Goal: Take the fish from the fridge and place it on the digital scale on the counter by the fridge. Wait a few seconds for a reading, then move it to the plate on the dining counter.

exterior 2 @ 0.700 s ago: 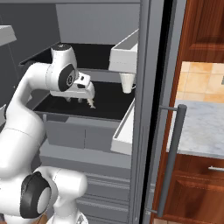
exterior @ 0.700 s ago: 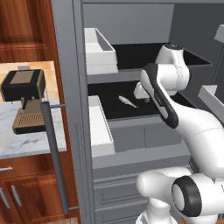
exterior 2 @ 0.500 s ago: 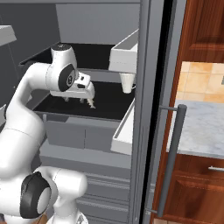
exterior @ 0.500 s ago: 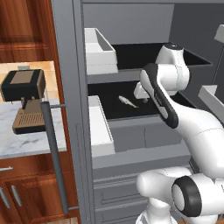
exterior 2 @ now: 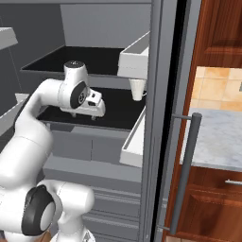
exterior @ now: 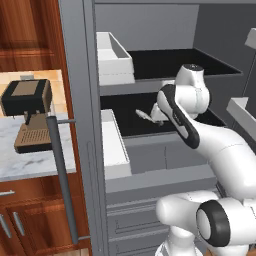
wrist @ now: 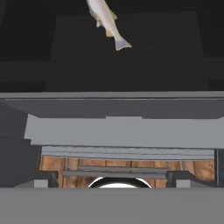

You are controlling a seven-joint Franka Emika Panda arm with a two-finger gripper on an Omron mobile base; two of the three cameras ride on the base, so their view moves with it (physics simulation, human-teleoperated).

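The two-finger gripper [exterior 2: 94,115] of the white arm is shown inside the tall grey fridge [exterior: 80,100], low over its dark middle shelf [exterior 2: 116,111], with the jaws spread wide and nothing between them. Just beyond the jaws, toward the back of that shelf, the small slender silvery-white fish [wrist: 106,21] lies untouched, tail nearest the hand; in the left base view the fish [exterior: 143,114] is seen beside the wrist. The task is judged to be in its first step: the fish is not yet grasped. Weighing on the scale and transfer to the plate remain to be done.
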